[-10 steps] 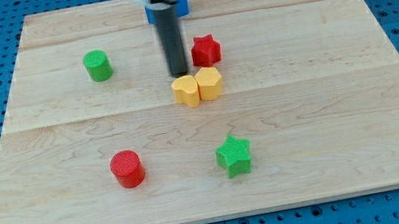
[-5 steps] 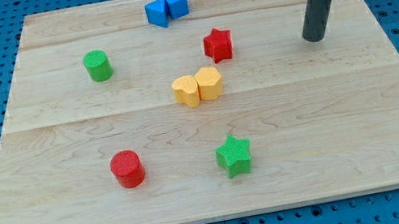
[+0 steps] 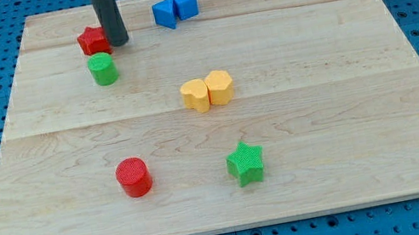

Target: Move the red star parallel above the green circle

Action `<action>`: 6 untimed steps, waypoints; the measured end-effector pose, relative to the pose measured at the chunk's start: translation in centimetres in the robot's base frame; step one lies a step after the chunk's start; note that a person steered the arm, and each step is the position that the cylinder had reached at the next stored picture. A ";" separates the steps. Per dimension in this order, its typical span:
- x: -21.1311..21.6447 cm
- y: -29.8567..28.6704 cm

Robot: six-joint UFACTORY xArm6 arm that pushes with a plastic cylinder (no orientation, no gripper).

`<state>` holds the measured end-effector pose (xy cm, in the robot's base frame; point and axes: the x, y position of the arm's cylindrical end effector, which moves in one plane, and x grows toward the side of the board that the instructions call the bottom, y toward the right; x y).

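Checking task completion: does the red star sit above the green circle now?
Yes, the red star sits just above the green circle, my tip beside it.

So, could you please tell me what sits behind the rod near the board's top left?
The red star sits against my tip, on the view's left; the rod covers its right edge. The green circle lies just below.

Wooden tabletop (image 3: 350,127) carrying: red star (image 3: 92,41) at 11 o'clock, green circle (image 3: 103,69) just below; two blue blocks (image 3: 175,7) at 12; two yellow blocks (image 3: 207,91) touching, centre; red cylinder (image 3: 133,177) at 7; green star (image 3: 245,162) at 6.
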<state>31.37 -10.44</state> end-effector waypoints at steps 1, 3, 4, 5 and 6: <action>1.2 -3.5; -4.7 -7.9; -2.8 -2.2; -4.8 -1.9; -4.5 -6.8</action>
